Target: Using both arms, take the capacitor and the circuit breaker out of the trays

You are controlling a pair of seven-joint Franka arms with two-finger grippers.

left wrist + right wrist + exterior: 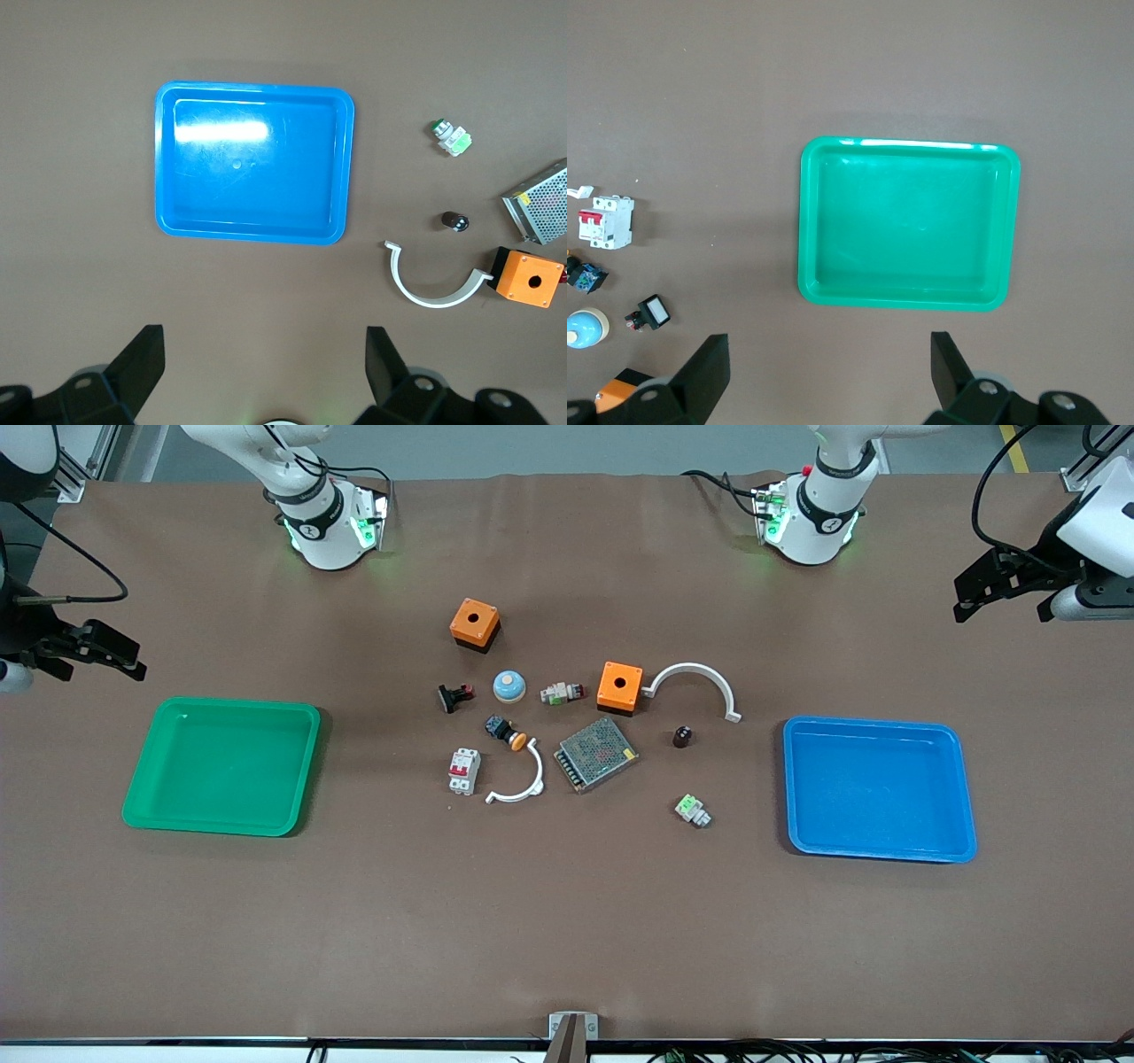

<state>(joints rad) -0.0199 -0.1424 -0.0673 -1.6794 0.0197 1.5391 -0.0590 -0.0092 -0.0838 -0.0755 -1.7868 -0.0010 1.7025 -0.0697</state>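
Observation:
The capacitor [682, 736], a tiny dark cylinder, stands on the brown table between the clutter and the blue tray [877, 788]; it also shows in the left wrist view [455, 220]. The breaker [463, 770], a white block with red levers, lies at the clutter's edge toward the green tray [221, 766], and shows in the right wrist view [606, 222]. My left gripper [974, 598] is open and empty, high near the blue tray [252, 159]. My right gripper [133, 660] is open and empty, high near the green tray [908, 221].
Mid-table lie two orange boxes [475, 624] [619, 686], two white arcs [691, 667] [537, 775], a mesh power supply [596, 754], a blue dome [509, 685], a black-red clip [454, 696], a push-button [505, 732] and a green-white terminal [693, 810].

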